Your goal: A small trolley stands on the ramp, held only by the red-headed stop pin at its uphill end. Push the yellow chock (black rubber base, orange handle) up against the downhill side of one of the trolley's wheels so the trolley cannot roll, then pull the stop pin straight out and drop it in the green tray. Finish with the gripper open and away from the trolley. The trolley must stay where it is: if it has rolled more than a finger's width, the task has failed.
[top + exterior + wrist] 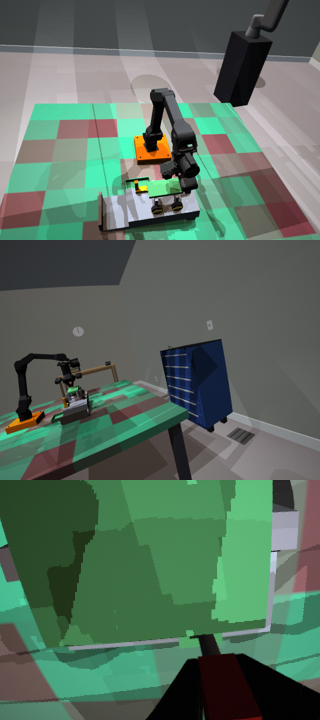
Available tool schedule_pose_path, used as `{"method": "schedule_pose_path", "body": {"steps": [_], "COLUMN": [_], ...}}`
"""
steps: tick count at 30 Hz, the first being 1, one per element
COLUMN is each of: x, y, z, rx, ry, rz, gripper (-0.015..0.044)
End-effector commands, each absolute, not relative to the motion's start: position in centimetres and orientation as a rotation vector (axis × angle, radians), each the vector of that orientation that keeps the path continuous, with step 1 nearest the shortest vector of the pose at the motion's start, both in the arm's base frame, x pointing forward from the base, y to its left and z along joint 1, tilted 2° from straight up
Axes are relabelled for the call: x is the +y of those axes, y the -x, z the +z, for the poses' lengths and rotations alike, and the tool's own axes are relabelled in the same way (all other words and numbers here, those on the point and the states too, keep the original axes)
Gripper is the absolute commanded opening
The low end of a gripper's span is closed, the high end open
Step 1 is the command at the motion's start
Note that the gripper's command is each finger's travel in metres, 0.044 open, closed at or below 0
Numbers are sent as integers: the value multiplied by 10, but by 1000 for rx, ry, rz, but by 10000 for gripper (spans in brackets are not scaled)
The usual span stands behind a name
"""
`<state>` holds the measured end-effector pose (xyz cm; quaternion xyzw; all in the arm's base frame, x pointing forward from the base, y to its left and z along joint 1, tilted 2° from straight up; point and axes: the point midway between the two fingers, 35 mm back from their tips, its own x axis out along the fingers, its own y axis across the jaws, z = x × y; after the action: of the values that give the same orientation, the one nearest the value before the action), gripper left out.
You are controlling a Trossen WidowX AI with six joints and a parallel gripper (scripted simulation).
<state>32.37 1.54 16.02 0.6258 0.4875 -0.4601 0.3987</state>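
The trolley, with its green deck (164, 187) (73, 389) (150, 570), stands on the grey ramp (138, 213) (77, 407). The yellow chock (142, 189) (66, 404) with its upright orange handle (136, 183) (64, 401) sits on the ramp at the downhill end of the deck, on the side near the arm's base. The deck hides whether it touches a wheel. My gripper (70, 385) (215, 666) is shut on the red head of the stop pin (230, 690) at the uphill end. The pin's dark shaft shows below the head; its lower end is hidden.
The green tray (136, 178) (53, 418) lies beside the ramp, between it and the arm's orange base (152, 155) (25, 422). An upright end board (100, 210) stands at the ramp's downhill end. The gripper is close to the deck's uphill edge.
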Motion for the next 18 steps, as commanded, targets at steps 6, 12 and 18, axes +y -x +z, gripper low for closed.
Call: {"method": "schedule_pose_path", "body": {"steps": [6,12,18], "x": [16,16,16], "y": [-324,-324,-324], "z": [169,172,176], "rx": [1236,1236,1236], "ry": [-1588,-1588,-1588], "rz": [-1153,-1153,-1153], "gripper": [0,0,0]}}
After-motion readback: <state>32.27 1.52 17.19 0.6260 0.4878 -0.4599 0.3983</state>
